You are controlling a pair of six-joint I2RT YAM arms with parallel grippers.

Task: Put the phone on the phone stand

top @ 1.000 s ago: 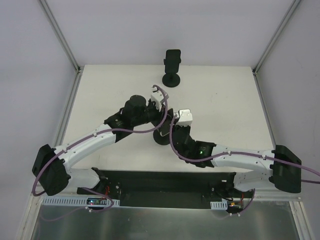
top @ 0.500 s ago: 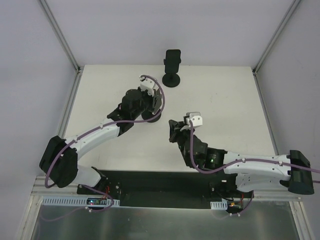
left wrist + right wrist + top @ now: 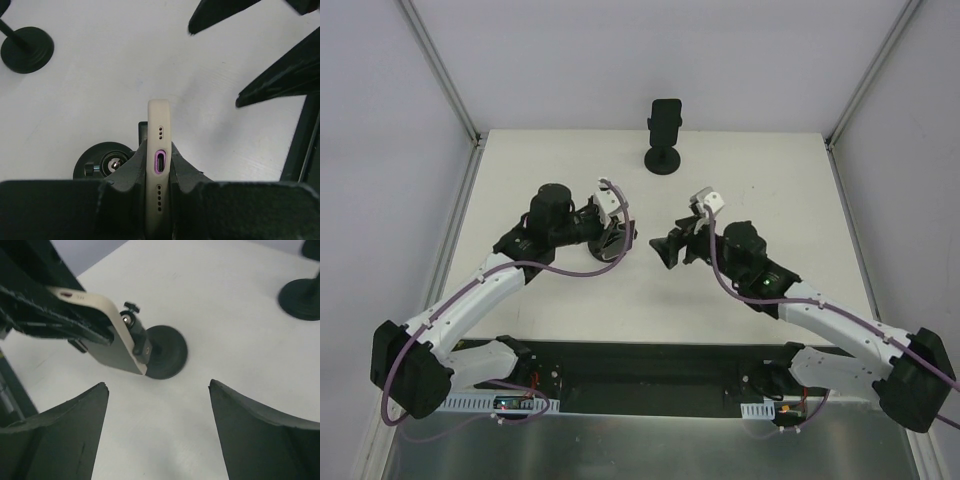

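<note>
The left hand (image 3: 159,167) is closed narrow on the phone (image 3: 159,120), pressing on its two flat faces close to the bottom edge. It holds the phone on its edge just over the phone stand (image 3: 166,358), a little left of the middle of the counter (image 3: 790,190). From the right wrist, one lower corner of the phone seems to meet the small black cradle (image 3: 142,349) under the ball joint (image 3: 126,317), but I cannot tell if it is seated.

To do this step well, I would bring the phone down slowly with its back parallel to the cradle, and release only when the cradle carries it, because the round base looks light and could tip. The right hand (image 3: 157,385) is wide and holds nothing, just right of the stand, so it could steady the base.

The phone has a cream case with rounded corners. On its bottom edge a purple ring surrounds the charging port, between two rows of small holes
</note>
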